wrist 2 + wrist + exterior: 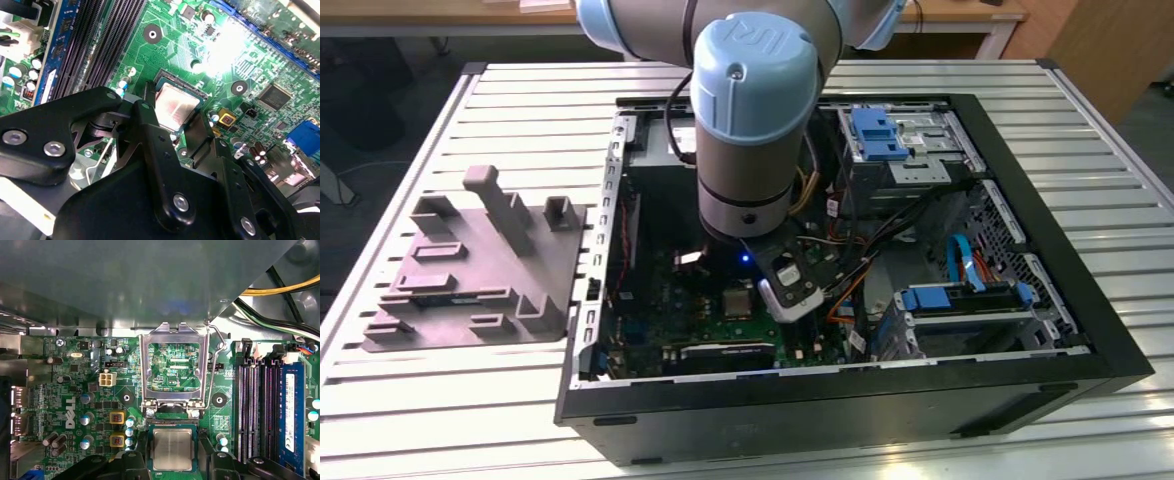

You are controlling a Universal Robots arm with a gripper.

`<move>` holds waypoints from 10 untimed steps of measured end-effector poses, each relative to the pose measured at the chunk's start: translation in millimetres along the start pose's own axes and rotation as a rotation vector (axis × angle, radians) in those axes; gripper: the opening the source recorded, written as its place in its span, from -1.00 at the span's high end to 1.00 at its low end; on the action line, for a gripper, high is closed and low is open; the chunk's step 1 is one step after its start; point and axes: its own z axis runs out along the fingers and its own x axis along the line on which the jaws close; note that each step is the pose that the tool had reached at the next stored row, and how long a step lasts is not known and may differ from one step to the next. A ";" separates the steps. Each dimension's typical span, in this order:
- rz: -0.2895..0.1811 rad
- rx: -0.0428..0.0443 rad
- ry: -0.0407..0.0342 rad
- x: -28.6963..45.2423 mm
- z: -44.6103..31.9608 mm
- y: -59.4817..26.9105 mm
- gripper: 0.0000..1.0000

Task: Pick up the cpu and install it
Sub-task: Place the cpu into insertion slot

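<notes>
Down in socket (170, 423), cpu (171, 450) lies flat, looks seated, so placing basically done. Tool (172, 442) right at socket; can't tell if clamped on chip. Load plate (174, 335) beside socket up, unlatched.

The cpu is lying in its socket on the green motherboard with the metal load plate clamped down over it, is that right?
Not quite. The cpu does lie in its socket on the green motherboard, but the metal load plate is not clamped over it: it is swung open, leaving the chip's silver top uncovered. The first wrist view shows this.
</notes>
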 end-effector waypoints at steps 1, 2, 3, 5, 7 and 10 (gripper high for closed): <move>0.000 -0.0002 -0.0002 0.0 0.2 0.0 0.06; 0.000 -0.0003 -0.0001 0.0 0.2 0.1 0.06; 0.000 -0.0004 -0.0002 0.0 0.2 0.1 0.06; 0.000 -0.0005 -0.0003 -0.1 0.3 0.1 0.06; 0.001 -0.0007 0.0004 0.2 0.3 0.1 0.04; 0.000 -0.0007 -0.0004 0.0 0.4 0.1 -0.07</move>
